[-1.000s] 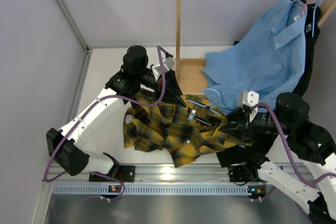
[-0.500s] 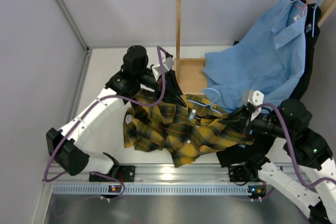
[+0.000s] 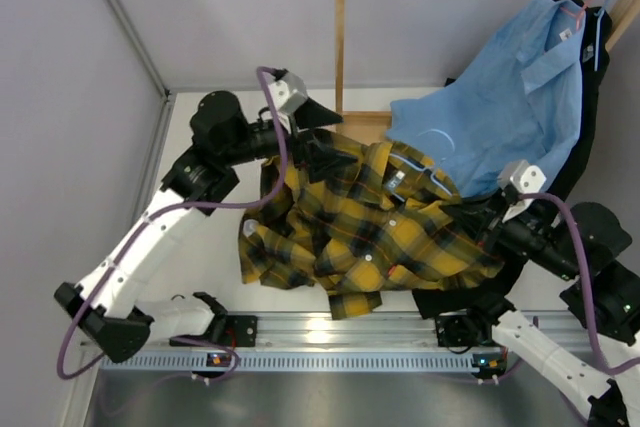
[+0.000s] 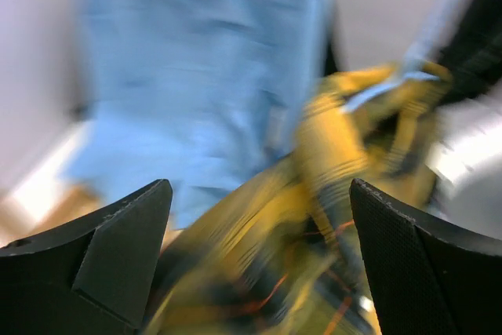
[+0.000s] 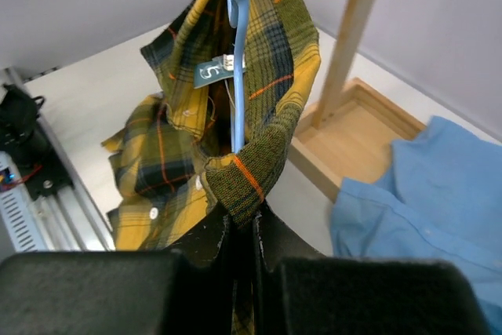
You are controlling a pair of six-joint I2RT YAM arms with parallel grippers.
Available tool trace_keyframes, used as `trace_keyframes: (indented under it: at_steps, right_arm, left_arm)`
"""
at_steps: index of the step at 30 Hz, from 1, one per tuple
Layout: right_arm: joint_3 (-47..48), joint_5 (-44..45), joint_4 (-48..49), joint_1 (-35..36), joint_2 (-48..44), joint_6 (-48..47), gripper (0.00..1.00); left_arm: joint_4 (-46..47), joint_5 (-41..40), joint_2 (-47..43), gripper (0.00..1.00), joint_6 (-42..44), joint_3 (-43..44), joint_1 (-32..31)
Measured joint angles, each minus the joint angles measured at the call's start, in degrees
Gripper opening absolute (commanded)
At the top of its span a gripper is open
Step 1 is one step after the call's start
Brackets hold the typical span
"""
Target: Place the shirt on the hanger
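Yellow and black plaid flannel shirt (image 3: 370, 232), top view: spread over the middle of the white tabletop (image 3: 212, 247). Its hem lies toward the near edge. Its collar end is raised toward the far right corner and overlaps the plain light blue shirt (image 3: 500, 97).
Left claw (image 3: 322, 152), top view: at the plaid shirt's far left shoulder, against the cloth.
Right claw (image 3: 488, 219), top view: at the plaid shirt's right side, close to the tabletop's right edge, its tip sunk in the cloth.
Wooden rack (image 3: 340, 47), top view: stands at the far right corner. The light blue shirt hangs from its top pole, with a black garment (image 3: 592, 107) behind it.
Left wrist view: the picture is blurred. The two black fingers (image 4: 118, 260) stand wide apart, so the claw gapes. Plaid cloth smears across the gap and beyond it. Whether it touches either finger cannot be told.
Pale blue wire hanger (image 5: 239, 45), right wrist view: runs down inside the plaid shirt's neck opening, beside a small label, into a bunched fold.
Right claw, right wrist view: the fingers (image 5: 196, 268) are pressed together on that plaid fold. Whether the wire is also in the pinch is hidden.
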Motion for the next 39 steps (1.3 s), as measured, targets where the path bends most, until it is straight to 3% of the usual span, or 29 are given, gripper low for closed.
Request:
trace_keyframes:
  at_steps: [6,10,14,18,25,29,35,39]
  right_arm:
    - [14.23,12.48,-4.76,0.04,3.58,0.33,0.0]
    - [26.12,23.08,-6.29,0.26,7.54,0.68,0.0]
    - [37.57,33.88,-7.67,1.55,13.25,0.0,0.0]
    - [49.24,42.27,-9.11,4.59,20.11,-1.49,0.0]
    - [66.07,46.14,-9.18,9.81,30.51,-4.42,0.0]
    - [59.71,44.37,-7.17,10.14,28.55,-3.96,0.0]
    - [26.43,42.42,2.14,10.21,15.96,-1.01,0.0]
    - [10.05,43.21,7.26,10.25,11.34,1.4,0.0]
  left_arm:
    - [-5.73,-37.9,-12.68,0.98,-4.35,0.33,-0.09]
    - [-8.07,-51.82,-22.23,0.98,-5.9,-2.47,0.02]
    - [-11.28,-57.51,-31.01,0.98,-6.27,-8.83,0.02]
    - [-16.0,-59.14,-34.01,0.98,-6.08,-14.49,0.02]
    - [-21.77,-54.77,-35.41,0.98,-4.9,-23.93,0.0]
    - [-23.26,-52.81,-36.06,0.98,-4.26,-28.39,0.0]
    - [-23.74,-50.49,-37.99,0.98,-4.11,-33.09,0.0]
    - [-23.74,-49.22,-40.15,0.98,-4.37,-34.62,0.0]
